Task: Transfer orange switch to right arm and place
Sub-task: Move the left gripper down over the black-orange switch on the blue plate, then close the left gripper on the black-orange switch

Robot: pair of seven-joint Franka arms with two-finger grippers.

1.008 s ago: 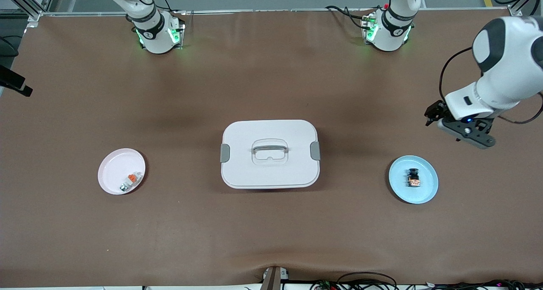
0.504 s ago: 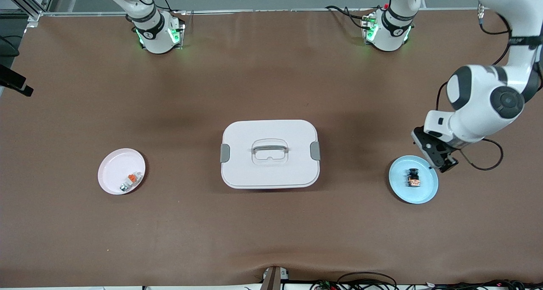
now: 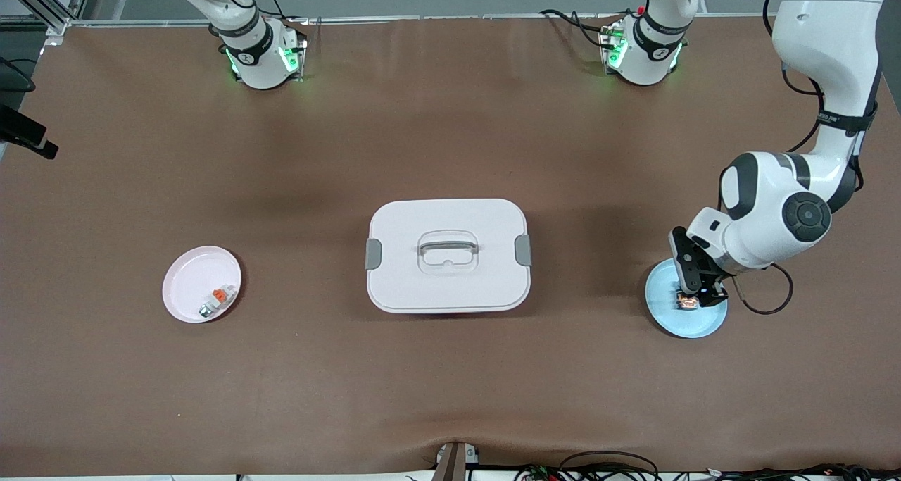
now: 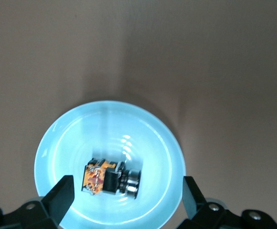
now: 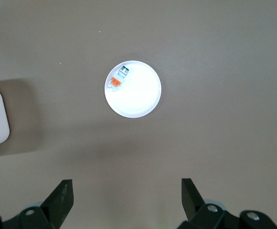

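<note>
orange switch [image 4: 110, 176] lies on its side in the blue plate [image 4: 57, 138] at the left arm's end of the table. left gripper [image 3: 697, 284] hangs just over it, fingers [image 4: 59, 195] spread wide w/ nothing between. right gripper [image 5: 124, 200] is spread too — high over the pink plate [image 5: 138, 102], waiting.

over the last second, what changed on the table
The left claw swung in from off the plate and came down over the blue plate, fingers open around the orange switch, not yet gripping. The switch, white box and pink plate stayed put.
</note>
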